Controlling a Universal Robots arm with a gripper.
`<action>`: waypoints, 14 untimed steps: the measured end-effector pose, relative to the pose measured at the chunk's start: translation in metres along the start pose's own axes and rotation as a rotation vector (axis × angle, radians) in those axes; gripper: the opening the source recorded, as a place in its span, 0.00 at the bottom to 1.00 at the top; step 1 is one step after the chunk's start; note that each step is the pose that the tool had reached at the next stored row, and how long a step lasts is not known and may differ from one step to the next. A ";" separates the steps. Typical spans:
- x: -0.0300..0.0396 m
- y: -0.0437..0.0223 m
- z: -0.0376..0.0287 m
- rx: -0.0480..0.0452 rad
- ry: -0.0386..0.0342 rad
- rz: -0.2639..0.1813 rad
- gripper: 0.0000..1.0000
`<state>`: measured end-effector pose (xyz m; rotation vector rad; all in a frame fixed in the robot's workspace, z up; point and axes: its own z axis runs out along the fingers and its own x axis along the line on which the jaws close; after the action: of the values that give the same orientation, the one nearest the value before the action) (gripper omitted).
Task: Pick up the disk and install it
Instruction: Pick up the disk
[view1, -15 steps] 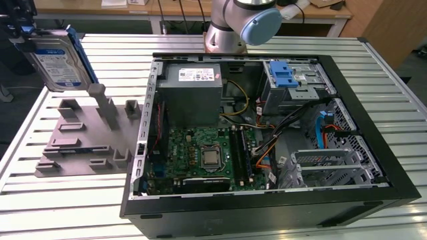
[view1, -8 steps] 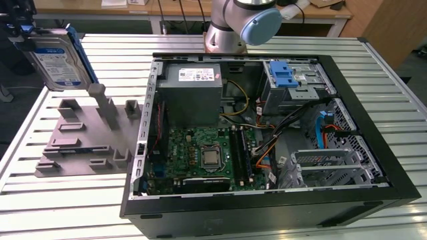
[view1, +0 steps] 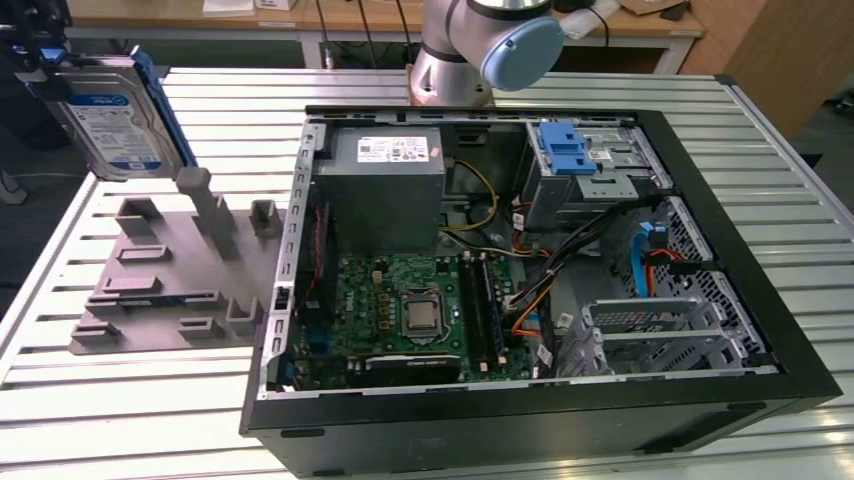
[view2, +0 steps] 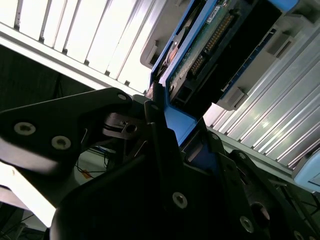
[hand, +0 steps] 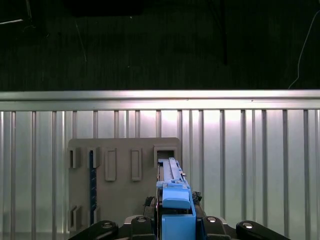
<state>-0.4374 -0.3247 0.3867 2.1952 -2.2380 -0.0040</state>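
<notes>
The disk (view1: 114, 120) is a flat silver hard drive with a white-and-blue label, framed by a blue plastic bracket; it hangs in the air on edge, leaning a little, label turned to the exterior camera; it sits at the exterior view's far left, raised over the grey holder (view1: 160, 290) and well apart from the open computer case (view1: 534, 430). In the second wrist view its green circuit board and connector edge show; the gripper (view2: 182, 132) is clamped on the blue bracket.

The disk (view2: 212, 42) between black fingers (view2: 159, 142)
</notes>
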 end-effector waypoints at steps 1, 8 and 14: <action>0.0000 0.0000 -0.0003 0.0000 0.0000 0.000 0.36; -0.0003 0.0000 -0.0018 0.0000 0.0003 0.000 0.36; -0.0005 0.0000 -0.0031 0.0000 0.0005 0.000 0.36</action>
<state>-0.4374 -0.3242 0.3898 2.1950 -2.2377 -0.0035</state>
